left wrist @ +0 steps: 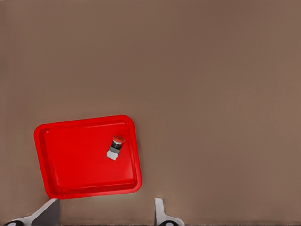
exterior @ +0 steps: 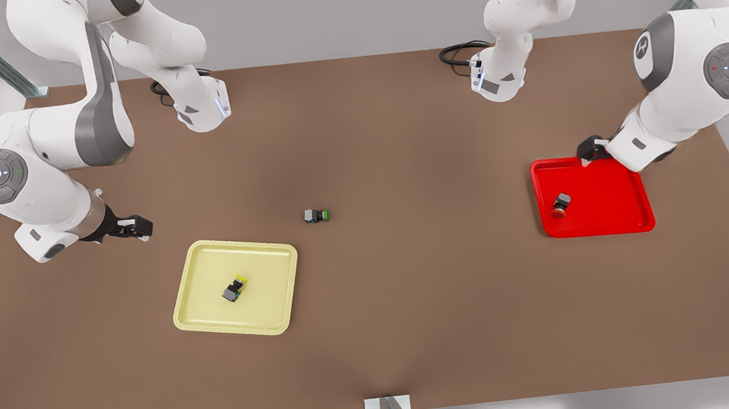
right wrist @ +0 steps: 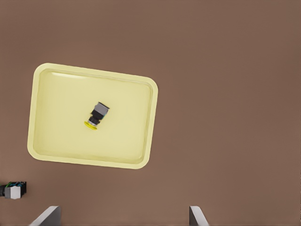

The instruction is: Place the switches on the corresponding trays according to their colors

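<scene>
Matte brown and uniform, the tabletop (exterior: 412, 318) carries two shallow rectangular trays with rounded corners and raised rims, set well apart. The pale yellow tray (exterior: 196, 309) lies toward the front view's left; the yellow switch (exterior: 235, 289), a boxy grey-black body with a round yellow cap, lies on its side near the middle of the tray floor. The glossy red tray (exterior: 625, 210) lies toward the front view's right; the red switch (exterior: 560, 204) lies on its side on the tray floor, nearer the edge that faces the table's centre. A green-capped switch (exterior: 316, 216) of the same form lies on bare tabletop between the two trays. The left pincer (exterior: 588, 148) hangs over the far rim of the red tray; its wrist view shows two pale fingers (left wrist: 160, 212) spread apart with nothing between them. The right pincer (exterior: 135, 229) hovers beside the yellow tray, apart from it; its fingers (right wrist: 197, 216) likewise stand wide and empty.
</scene>
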Available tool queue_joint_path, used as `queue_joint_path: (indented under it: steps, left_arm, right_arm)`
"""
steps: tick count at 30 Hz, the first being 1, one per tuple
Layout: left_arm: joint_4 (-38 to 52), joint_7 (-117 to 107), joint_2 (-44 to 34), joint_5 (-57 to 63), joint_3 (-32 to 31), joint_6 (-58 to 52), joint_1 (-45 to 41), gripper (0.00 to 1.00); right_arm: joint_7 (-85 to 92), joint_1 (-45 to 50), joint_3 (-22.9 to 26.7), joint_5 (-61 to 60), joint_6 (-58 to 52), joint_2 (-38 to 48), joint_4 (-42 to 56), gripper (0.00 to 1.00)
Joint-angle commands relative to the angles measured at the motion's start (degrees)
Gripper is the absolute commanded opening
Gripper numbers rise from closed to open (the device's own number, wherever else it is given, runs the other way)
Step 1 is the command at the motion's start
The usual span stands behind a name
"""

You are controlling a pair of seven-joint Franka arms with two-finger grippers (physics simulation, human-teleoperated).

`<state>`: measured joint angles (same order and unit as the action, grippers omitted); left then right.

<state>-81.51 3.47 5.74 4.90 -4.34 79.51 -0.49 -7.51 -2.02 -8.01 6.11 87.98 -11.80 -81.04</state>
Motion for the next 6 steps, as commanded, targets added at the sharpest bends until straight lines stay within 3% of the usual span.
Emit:
queue_joint_path:
  steps: [1,2,6]
  left_arm:
    - [-0.32,-0.04,-0.46,0.19,2.13,-0.23,-1.78,1.0]
    - [-1.9,-0.21,-1.78,-3.4,10.48,-0.14,-7.68,1.0]
    - [-3.48,-4.78,-3.63,-3.67,10.4,0.21,-5.4,1.0]
  right_arm:
    - [-0.05,0.0,-0.08,-0.05,0.0,0.02,0.0,1.0]
    - [-0.05,-0.09,-0.08,0.04,-0.09,0.02,0.0,1.0]
    - [-0.05,0.0,-0.08,-0.05,0.0,0.02,0.0,1.0]
